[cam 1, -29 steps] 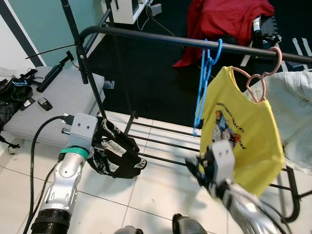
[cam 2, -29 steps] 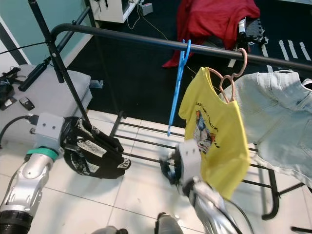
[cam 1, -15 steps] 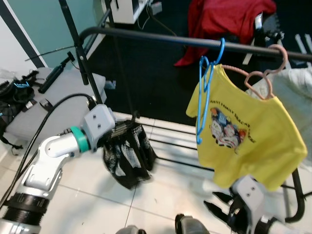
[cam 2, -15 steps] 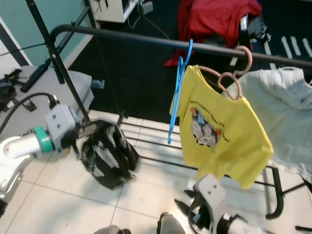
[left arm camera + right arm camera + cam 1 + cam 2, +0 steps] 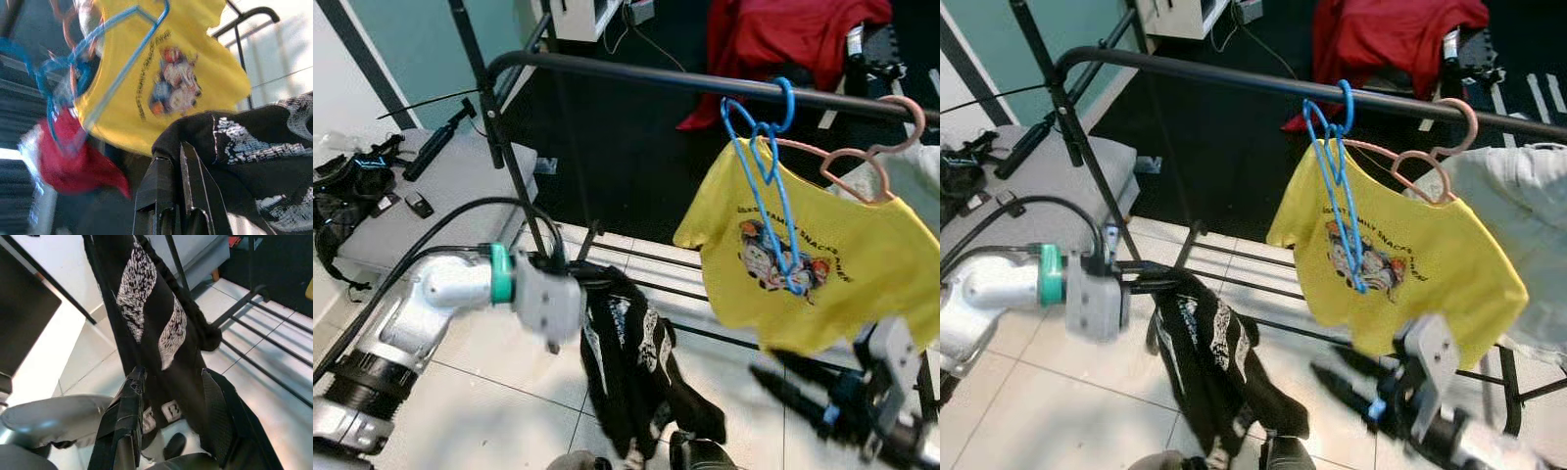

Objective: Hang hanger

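The left gripper (image 5: 570, 284) is clamped on the top of a black printed garment (image 5: 631, 357) that droops above the floor below the black rail (image 5: 636, 76). The right gripper (image 5: 171, 396), fingers spread, points at that garment, seemingly without touching. The blue hanger (image 5: 1337, 176) hangs on the rail against the yellow T-shirt (image 5: 1410, 259).
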### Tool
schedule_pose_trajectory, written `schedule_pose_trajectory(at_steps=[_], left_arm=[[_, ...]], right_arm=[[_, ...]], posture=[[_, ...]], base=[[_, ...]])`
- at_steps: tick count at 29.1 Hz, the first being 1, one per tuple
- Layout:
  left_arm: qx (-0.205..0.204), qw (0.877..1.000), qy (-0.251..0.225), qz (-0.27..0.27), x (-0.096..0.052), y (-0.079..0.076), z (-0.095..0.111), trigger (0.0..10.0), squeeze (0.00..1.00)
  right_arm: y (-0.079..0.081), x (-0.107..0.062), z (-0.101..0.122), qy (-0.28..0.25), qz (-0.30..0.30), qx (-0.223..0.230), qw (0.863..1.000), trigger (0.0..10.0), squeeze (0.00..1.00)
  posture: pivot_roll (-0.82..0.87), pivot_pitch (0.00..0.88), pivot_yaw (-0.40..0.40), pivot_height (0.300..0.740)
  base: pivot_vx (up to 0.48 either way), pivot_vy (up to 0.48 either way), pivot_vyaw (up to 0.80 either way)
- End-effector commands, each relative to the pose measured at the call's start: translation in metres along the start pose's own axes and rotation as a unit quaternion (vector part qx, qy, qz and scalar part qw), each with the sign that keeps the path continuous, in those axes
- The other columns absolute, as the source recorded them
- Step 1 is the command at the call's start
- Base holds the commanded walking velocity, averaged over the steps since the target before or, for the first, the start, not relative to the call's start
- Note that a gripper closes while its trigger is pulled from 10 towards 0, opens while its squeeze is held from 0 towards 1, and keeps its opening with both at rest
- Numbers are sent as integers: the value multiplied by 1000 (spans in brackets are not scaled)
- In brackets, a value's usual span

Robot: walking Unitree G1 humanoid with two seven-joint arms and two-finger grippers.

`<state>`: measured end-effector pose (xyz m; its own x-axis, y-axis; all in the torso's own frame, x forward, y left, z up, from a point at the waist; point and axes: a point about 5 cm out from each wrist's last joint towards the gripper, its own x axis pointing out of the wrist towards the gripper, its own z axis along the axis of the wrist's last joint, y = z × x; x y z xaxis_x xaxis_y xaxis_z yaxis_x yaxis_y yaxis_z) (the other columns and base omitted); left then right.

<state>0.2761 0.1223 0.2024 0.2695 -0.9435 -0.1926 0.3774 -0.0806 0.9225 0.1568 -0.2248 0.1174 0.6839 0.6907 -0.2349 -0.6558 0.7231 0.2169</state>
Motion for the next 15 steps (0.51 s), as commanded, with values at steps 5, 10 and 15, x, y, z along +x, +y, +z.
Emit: schedule_pose_trajectory(at_steps=[5, 10, 15], left_arm=[[98, 991, -90, -14, 6, 6, 21, 10000, 0], [112, 987, -104, -41, 1, 2, 22, 10000, 0], [138, 985, -98, -41, -1, -1, 12, 10000, 0]], right_arm=[[-3, 20, 22, -52, 35, 15, 998, 10000, 0], [-13, 29, 42, -86, 26, 2, 996, 10000, 0], [-8, 38, 71, -114, 68, -40, 990, 10000, 0]], posture=[[-164, 77, 119, 740], [-154, 80, 121, 740], [-145, 82, 123, 740]], base=[[0, 0, 0], [0, 0, 0], [0, 0, 0]])
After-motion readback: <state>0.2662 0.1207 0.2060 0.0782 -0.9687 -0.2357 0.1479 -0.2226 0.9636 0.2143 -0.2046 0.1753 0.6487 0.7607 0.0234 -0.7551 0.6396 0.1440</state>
